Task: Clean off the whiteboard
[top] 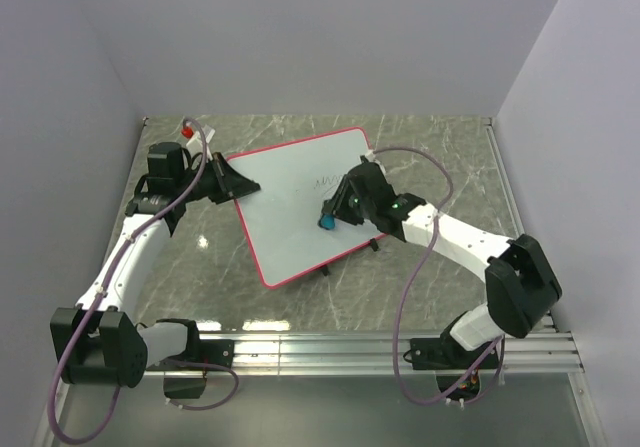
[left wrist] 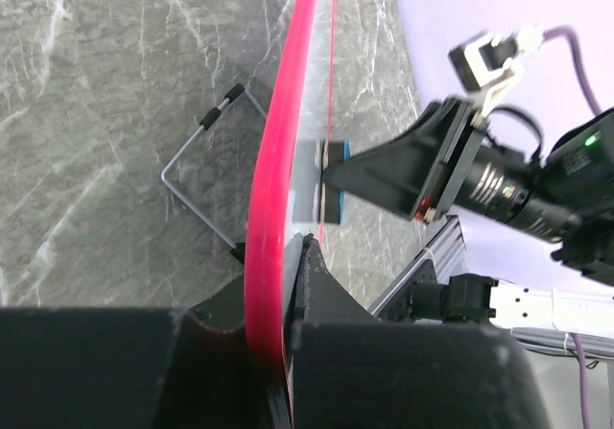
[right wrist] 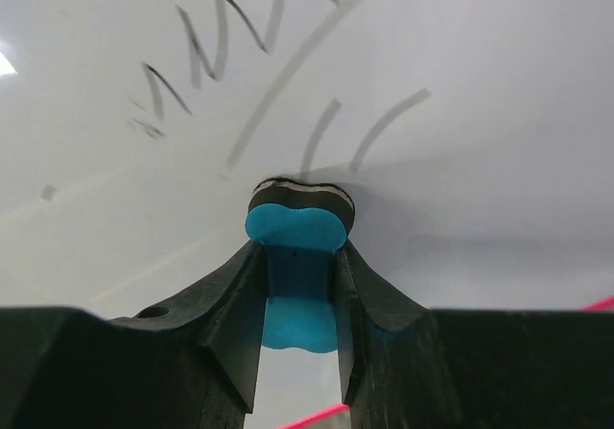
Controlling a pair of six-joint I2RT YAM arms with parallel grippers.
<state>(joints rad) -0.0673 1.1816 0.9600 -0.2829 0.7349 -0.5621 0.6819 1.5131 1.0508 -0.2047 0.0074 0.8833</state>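
Observation:
The whiteboard with a red-pink frame lies tilted in the middle of the table, with black marker strokes near its far right part. My left gripper is shut on the board's left edge; in the left wrist view the red frame runs between the fingers. My right gripper is shut on the blue eraser. In the right wrist view the eraser presses its dark felt against the white surface, just below the black strokes.
A small red object sits at the far left corner. A wire foot of the board stands on the marble table. An aluminium rail runs along the near edge. Purple walls enclose three sides.

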